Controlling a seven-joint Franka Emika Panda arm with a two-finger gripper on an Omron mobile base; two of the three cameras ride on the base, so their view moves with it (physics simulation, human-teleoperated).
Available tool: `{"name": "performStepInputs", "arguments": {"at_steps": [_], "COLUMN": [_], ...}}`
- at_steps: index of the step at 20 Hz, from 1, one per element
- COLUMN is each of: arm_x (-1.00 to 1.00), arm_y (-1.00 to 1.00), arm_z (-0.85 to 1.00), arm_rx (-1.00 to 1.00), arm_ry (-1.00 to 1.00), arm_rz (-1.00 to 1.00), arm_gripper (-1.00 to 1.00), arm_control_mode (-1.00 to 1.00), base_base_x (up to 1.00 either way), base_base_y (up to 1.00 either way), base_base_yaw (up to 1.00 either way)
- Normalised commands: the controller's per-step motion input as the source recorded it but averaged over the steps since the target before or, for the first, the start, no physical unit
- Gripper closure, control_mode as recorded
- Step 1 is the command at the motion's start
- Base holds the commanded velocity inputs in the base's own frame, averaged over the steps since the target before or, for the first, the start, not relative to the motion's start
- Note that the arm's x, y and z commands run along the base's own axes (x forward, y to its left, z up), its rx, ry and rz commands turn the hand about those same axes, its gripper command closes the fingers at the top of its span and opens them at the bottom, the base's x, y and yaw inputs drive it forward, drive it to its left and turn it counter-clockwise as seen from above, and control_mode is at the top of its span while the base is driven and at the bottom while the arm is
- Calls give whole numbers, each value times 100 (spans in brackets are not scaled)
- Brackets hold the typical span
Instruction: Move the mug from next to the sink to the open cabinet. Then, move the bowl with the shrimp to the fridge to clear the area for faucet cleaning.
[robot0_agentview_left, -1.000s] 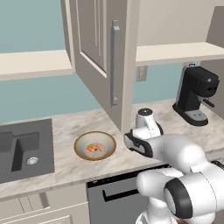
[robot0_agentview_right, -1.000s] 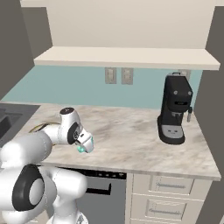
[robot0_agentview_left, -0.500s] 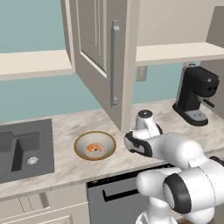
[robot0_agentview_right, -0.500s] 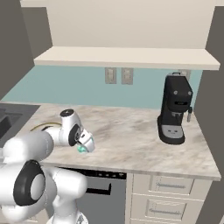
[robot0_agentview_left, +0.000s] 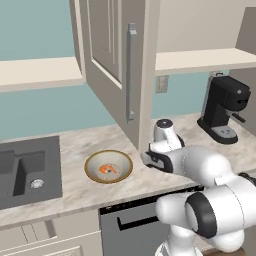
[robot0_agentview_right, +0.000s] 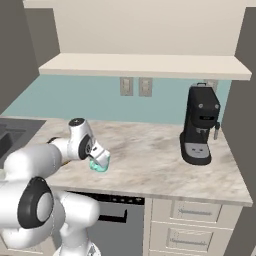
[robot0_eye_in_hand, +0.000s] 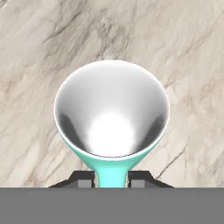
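Observation:
The teal-green mug (robot0_eye_in_hand: 111, 116) is held upright just off the marble counter, its glossy inside facing the hand camera. My gripper (robot0_eye_in_hand: 111, 179) is shut on the mug, one dark fingertip pressed to each side of the teal handle. From the right base the mug (robot0_agentview_right: 98, 166) sits just under my gripper (robot0_agentview_right: 100, 159). The bowl (robot0_agentview_left: 108, 166) with the orange shrimp (robot0_agentview_left: 106, 170) rests left of my gripper (robot0_agentview_left: 150, 159), between it and the dark sink (robot0_agentview_left: 30, 170). The open cabinet door (robot0_agentview_left: 112, 55) with its grey bar handle hangs above the bowl.
A black coffee machine (robot0_agentview_left: 222, 112) stands at the back right of the counter (robot0_agentview_right: 150, 155). A pale shelf (robot0_agentview_right: 145, 65) runs along the wall above it. The dishwasher front (robot0_agentview_left: 130, 225) lies below the counter edge.
The jaws have gone from wide open to shut on the mug's handle. The arm has shifted only slightly; the mug has risen a little with it, and the bowl stays where it was.

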Motion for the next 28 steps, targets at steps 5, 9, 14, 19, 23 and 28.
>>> {"name": "performStepInputs", "arguments": {"at_steps": [5,9,14,19,23,28], "arm_x": [-25,-67,-88,-89,-43,-21], "arm_y": [0,0,-9,-29,-27,-16], "arm_z": [84,100,100,100,100,100], "arm_rx": [0,-7,-15,-11,-5,-6], "arm_ry": [-15,-32,-48,-58,-36,-6], "arm_rz": [0,2,12,23,24,20], "arm_gripper": [100,100,100,100,100,100], "arm_control_mode": [-100,-100,-100,-100,-100,-100], "base_base_x": [0,0,0,0,0,0], "base_base_y": [0,0,0,0,0,0], "base_base_yaw": [0,0,0,0,0,0]}}
